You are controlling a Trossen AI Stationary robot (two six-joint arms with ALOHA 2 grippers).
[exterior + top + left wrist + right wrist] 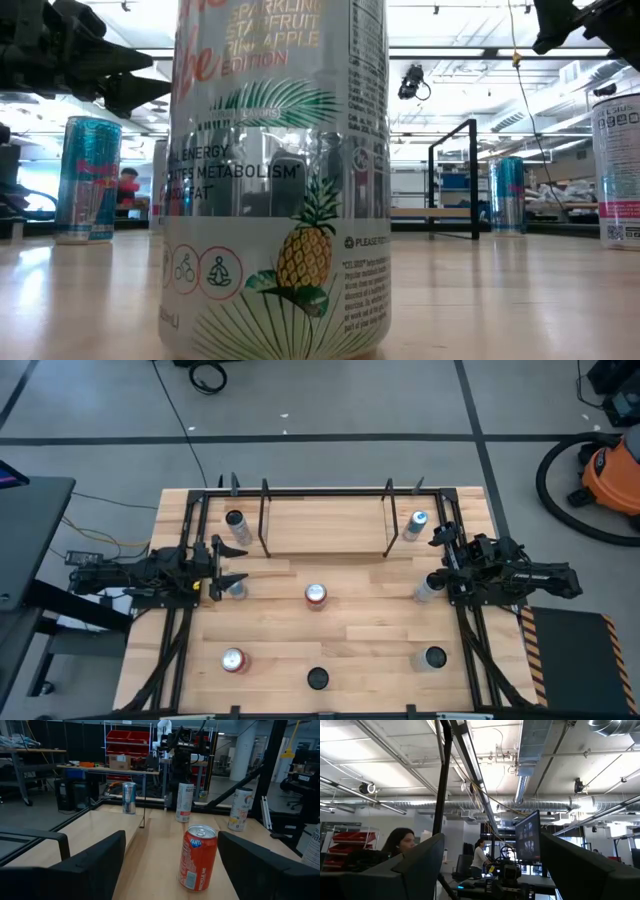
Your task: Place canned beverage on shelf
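Note:
The shelf, black rods around a light wood board, stands at the table's far middle. Several cans stand upright on the table: a red one in the middle, another red one near left, a tall pineapple-print one at the near edge. My left gripper hangs open at the left edge, pointing level at the red middle can, well short of it. My right gripper is open at the right edge, tipped upward toward the ceiling.
More cans stand beside the shelf at far left and far right, one close to each gripper, and one near right. Black frame rails run along both table sides. People sit in the room beyond.

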